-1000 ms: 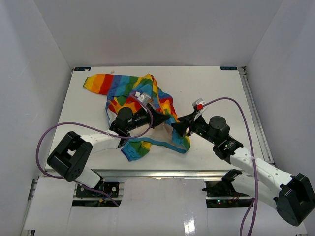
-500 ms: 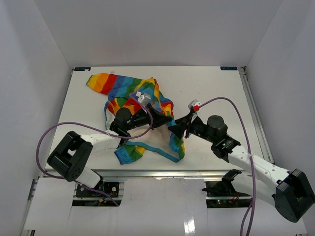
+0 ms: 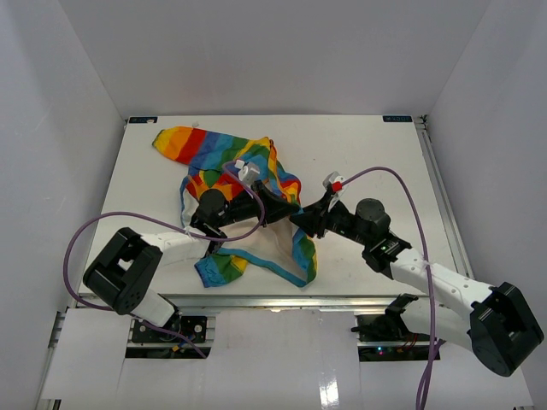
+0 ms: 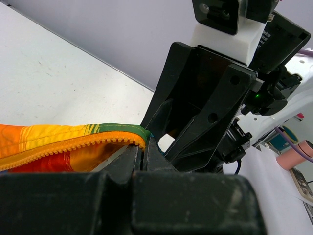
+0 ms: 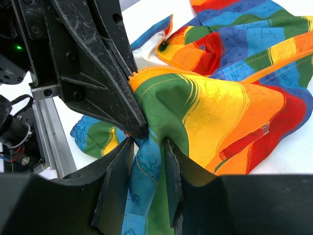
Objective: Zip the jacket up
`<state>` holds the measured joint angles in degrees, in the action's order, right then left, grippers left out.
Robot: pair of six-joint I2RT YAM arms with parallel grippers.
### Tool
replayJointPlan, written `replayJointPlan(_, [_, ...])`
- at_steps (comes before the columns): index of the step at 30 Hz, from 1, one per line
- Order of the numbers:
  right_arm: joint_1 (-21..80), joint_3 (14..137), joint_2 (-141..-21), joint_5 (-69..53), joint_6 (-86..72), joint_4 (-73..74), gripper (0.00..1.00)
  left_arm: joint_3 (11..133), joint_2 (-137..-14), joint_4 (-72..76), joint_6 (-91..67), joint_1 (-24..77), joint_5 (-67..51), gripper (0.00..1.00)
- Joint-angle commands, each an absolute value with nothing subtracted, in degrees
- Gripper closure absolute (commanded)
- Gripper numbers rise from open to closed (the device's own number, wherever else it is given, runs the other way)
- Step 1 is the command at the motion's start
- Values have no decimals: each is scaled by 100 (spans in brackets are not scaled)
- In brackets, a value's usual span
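The rainbow-striped jacket (image 3: 248,166) lies bunched on the white table, one sleeve stretched to the far left. My left gripper (image 3: 285,205) is shut on the jacket's edge, right at the end of the orange zipper teeth (image 4: 73,146); in the left wrist view its jaws (image 4: 143,147) are pressed together on that edge. My right gripper (image 3: 301,219) meets it tip to tip. In the right wrist view its jaws (image 5: 149,147) stand a little apart, straddling a blue and green fold of the jacket (image 5: 220,107) just under the left gripper's fingers (image 5: 98,63).
The jacket's blue-trimmed hem (image 3: 256,265) trails toward the table's near edge (image 3: 273,295). Purple cables loop off both arms. White walls enclose the table on three sides.
My right gripper has moved left up against the left gripper, and its jaws have narrowed around the fabric fold. The jacket's lower hem has slid toward the near left.
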<state>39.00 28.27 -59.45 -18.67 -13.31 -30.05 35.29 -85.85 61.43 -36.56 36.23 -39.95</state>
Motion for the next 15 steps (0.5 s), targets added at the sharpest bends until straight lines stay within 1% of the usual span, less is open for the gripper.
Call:
replayJointPlan(1, [3892,2866,-5988,-2046,-1407,-3635,63,3502,-8534,6454,-3685,3637,-4184,100])
replayJointPlan(10, [3894,2830,-5940,-2110,-1503,-3813,63,3464,-8568,6554,-3630,3639,-4192,100])
replayJointPlan(13, [3887,2850,-6023,-2085,-1507,-3773,75,3461,-8620,6642,-3691,3637,-4210,100])
replayJointPlan(15, [3885,2840,-6084,-2091,-1504,-3771,78,3471,-8622,6660,-3699,3639,-4202,100])
